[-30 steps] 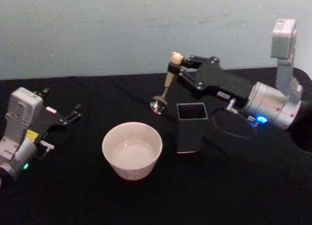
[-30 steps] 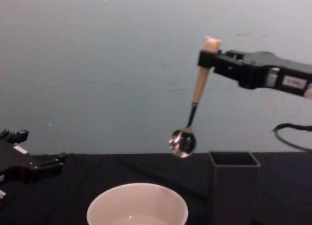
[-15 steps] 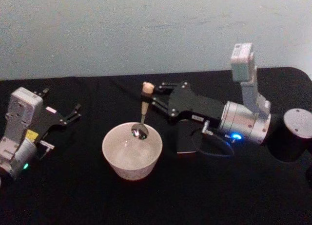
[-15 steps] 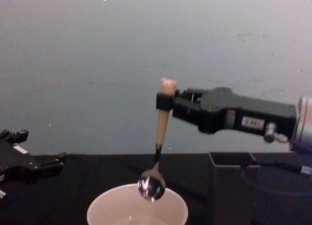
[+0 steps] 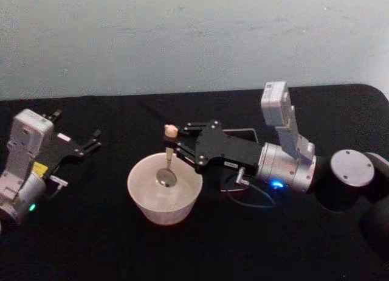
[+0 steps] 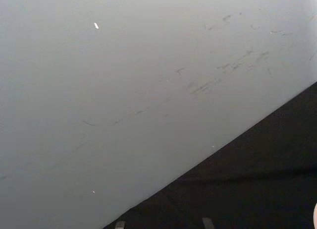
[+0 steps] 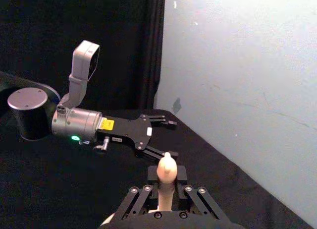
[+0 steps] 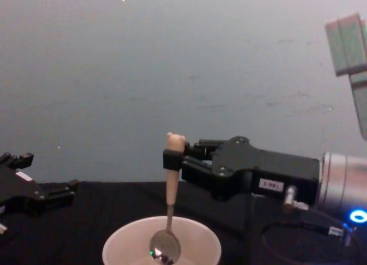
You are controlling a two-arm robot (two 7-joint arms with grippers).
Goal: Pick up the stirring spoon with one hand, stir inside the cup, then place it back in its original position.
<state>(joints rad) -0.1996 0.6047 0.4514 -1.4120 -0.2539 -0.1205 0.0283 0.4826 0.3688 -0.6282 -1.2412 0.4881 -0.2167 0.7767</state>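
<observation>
Right end effector (image 8: 172,160) is clenched on the stirring spoon (image 8: 170,219), whose bowl hangs inside the cup (image 8: 202,242) — the stirring step, I judge. Next comes small circling, clear of the rim. Left end effector (image 7: 171,138) rests released on the bench (image 5: 182,256) — idle.

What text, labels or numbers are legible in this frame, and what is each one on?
White label on right pincer: blurred, unreadable.
Yellow label on left pincer: too small to read.
Pale tag on left pincer: too small to read.
No other text seen.
</observation>
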